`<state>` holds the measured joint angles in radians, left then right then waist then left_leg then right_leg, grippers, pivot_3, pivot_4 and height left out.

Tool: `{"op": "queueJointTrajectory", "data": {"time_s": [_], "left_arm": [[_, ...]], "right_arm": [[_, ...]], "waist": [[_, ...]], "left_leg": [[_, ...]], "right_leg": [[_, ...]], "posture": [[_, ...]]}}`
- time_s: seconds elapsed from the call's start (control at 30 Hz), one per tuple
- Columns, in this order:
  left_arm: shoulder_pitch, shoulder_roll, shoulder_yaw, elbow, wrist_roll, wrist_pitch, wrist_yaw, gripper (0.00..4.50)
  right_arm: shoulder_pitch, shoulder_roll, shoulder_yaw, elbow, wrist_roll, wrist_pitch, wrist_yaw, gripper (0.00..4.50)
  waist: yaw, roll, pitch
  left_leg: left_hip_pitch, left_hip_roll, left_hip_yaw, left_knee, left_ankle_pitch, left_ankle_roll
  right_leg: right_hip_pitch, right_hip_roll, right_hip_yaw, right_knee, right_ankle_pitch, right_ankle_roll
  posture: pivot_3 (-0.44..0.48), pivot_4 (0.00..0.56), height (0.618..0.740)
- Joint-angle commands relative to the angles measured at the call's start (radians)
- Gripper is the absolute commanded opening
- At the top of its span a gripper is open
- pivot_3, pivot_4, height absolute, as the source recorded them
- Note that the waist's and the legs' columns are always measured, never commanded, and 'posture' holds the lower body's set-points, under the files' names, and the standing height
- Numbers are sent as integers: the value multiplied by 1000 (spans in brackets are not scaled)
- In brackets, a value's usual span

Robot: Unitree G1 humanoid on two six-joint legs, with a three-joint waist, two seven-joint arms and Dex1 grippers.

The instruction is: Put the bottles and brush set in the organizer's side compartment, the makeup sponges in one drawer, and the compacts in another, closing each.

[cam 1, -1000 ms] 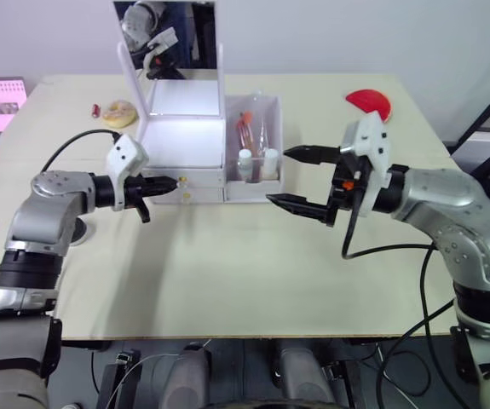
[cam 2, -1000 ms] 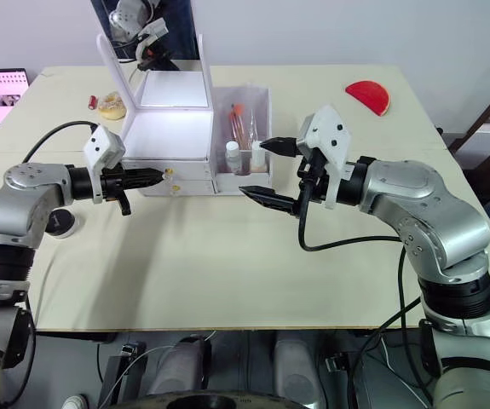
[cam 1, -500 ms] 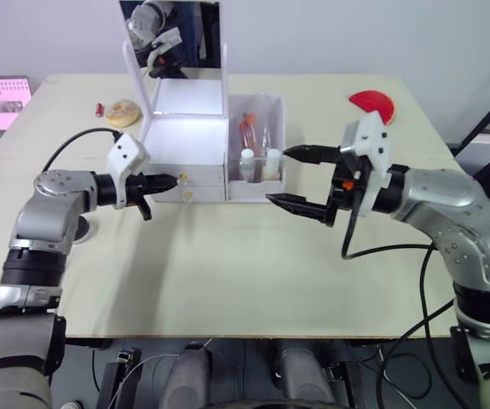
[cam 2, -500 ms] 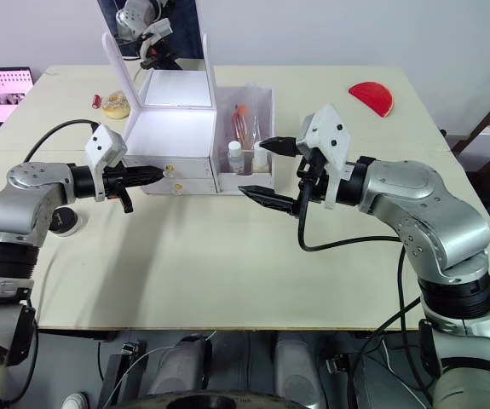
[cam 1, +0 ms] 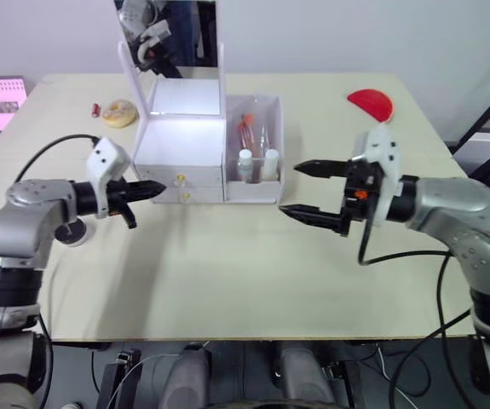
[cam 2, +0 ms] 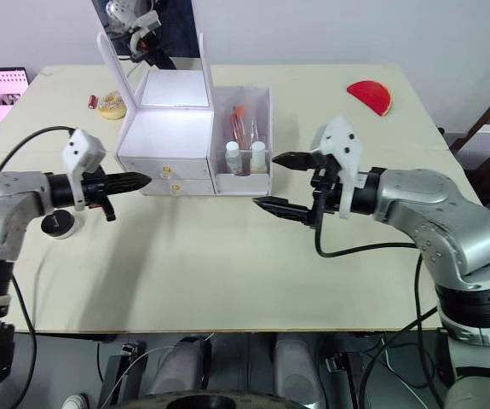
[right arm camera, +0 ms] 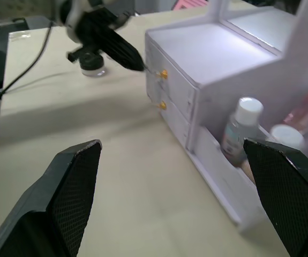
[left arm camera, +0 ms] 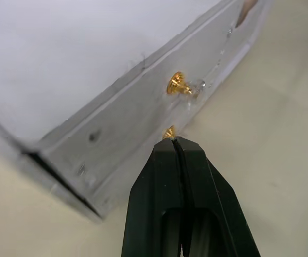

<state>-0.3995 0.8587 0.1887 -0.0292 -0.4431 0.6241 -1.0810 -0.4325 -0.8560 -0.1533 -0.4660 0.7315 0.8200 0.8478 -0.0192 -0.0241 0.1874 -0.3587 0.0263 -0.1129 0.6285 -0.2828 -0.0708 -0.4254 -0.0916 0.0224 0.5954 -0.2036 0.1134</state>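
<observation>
Drawers both look pushed in flush on the white plastic cosmetic organizer (cam 1: 195, 141) with its tall upright mirror (cam 1: 168, 34), which sits mid-table, so we reckon the sorting is basically done. Our left gripper (cam 1: 155, 188) has its black fingers pressed together into a point, aimed at the drawer fronts just off the two little gold knobs (left arm camera: 176, 84); from the left wrist view the tip lines up with the lower knob, which we'd guess is how you nudge a drawer shut rather than grab anything. Our right gripper (cam 1: 313, 189) hangs beside the organizer with its fingers spread wide and nothing between them, near the deep white side compartment (cam 1: 257, 189) but not touching, probably just parked out of the way. Inside that bin we can see two small white-capped bottles (cam 1: 245, 164) standing at the front, and the clear flat pouch of pink-handled brushes with reddish tips (cam 1: 246, 132) leaning upright behind them. Sponges and compacts we can't see, presumably inside the drawers. One small round clear pot with a black lid (cam 1: 73, 232) sits on the table by our left arm, well apart from the organizer, so maybe something's not finished. A red half-round case (cam 1: 370, 103) and a round yellowish disc (cam 1: 119, 112) sit near the table's far side.
</observation>
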Motion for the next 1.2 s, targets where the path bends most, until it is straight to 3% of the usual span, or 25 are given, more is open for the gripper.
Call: {"op": "queueJointTrajectory", "data": {"time_s": [0.03, 0.1, 0.3, 0.47, 0.73, 1.03, 1.2], "left_arm": [[119, 74, 236, -106, -121, 65, -41, 553], [229, 110, 367, -92, -124, 60, -53, 1310], [457, 170, 689, 110, -59, -50, -55, 4445], [575, 202, 837, 369, 7, -223, -51, 4484], [587, 249, 845, 665, 37, -434, -13, 4484], [547, 242, 770, 634, 20, -445, -31, 4484], [529, 177, 685, 417, -30, -367, -22, 4484]], "right_arm": [[109, -74, -145, 48, -38, -54, 45, 4500], [200, -102, -216, 98, -63, -90, 71, 4500], [422, -133, -386, 267, -148, -212, 148, 4500], [544, -124, -494, 443, -203, -379, 244, 4500], [581, -113, -516, 590, -229, -509, 295, 4500], [585, -101, -471, 494, -202, -427, 265, 4500], [497, -88, -375, 343, -152, -332, 206, 4500]], "waist": [[0, 0, 0], [2, 0, 0], [1, 0, 0], [-1, 0, 0], [-2, -1, 0], [-2, -1, -1], [-2, 0, -1]], "left_leg": [[0, 0, 0, 0, 0, 1], [0, 0, 1, 0, -1, 1], [2, 0, 1, 2, -1, 1], [2, 0, 2, 2, -1, 1], [2, 0, 3, 1, -1, 1], [3, 0, 3, 0, -1, 1], [3, 0, 3, 1, -1, 1]], "right_leg": [[0, 0, 0, 0, 0, 0], [0, 0, 0, 0, -1, 0], [1, 0, 0, 1, -3, 0], [1, -1, 0, 0, -3, 0], [0, -1, 0, 0, -3, 0], [0, -2, 0, 0, -3, 0], [0, -2, 0, 0, -3, 0]], "posture": [[0, 150, 739], [0, 150, 739], [0, 150, 739], [0, 150, 739], [0, 150, 739], [0, 150, 739], [0, 150, 739]]}}
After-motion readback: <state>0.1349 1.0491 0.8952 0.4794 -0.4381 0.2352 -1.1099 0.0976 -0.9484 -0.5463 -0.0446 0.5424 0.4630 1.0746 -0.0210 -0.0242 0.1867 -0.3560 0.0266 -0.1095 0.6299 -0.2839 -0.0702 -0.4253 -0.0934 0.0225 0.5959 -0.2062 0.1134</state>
